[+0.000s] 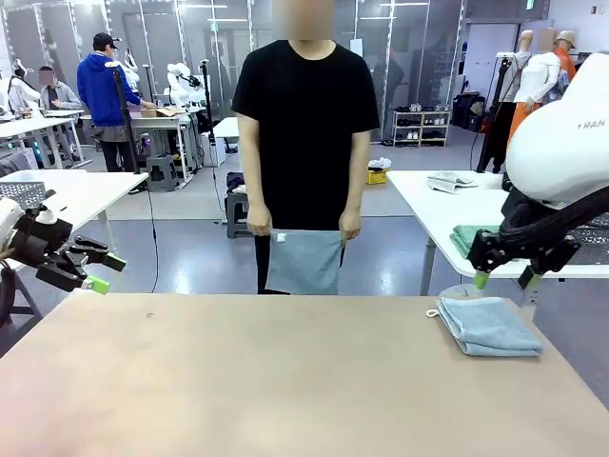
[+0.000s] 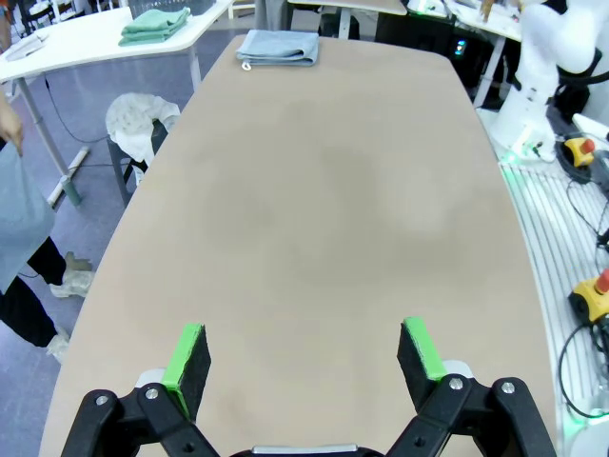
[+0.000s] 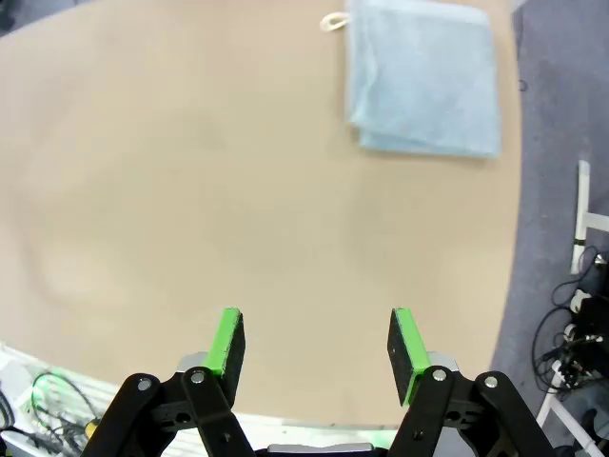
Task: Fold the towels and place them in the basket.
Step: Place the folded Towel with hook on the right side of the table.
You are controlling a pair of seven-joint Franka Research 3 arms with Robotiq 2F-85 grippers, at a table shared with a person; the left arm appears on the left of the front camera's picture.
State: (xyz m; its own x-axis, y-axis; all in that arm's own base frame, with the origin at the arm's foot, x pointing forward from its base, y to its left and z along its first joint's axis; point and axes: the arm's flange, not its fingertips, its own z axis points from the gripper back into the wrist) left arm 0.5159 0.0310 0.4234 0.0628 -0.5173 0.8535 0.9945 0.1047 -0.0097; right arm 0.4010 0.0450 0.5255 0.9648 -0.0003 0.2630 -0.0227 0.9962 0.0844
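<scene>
Left gripper (image 1: 105,273): I see it released, the jaws stand wide and nothing is between the green pads (image 2: 187,354). It hangs over the left end of the table (image 1: 266,381).
Right gripper (image 1: 502,282): also released, I see only bare table between its pads (image 3: 226,341). It hovers above the right end of the table.
Folded towel (image 1: 488,326): it lies flat on the table, just below the right gripper and a little ahead of its fingertips, not touching them. From the left gripper it is far ahead, at the opposite end of the table (image 2: 279,46).
White loop (image 3: 332,21): it sticks out at one corner of the folded towel.
Second towel (image 1: 304,262): a person holds it by the upper edge with both hands (image 1: 260,227), hanging beyond the table's far side, well apart from both grippers.
Green cloths (image 1: 466,235): folded on another table behind the right gripper.
</scene>
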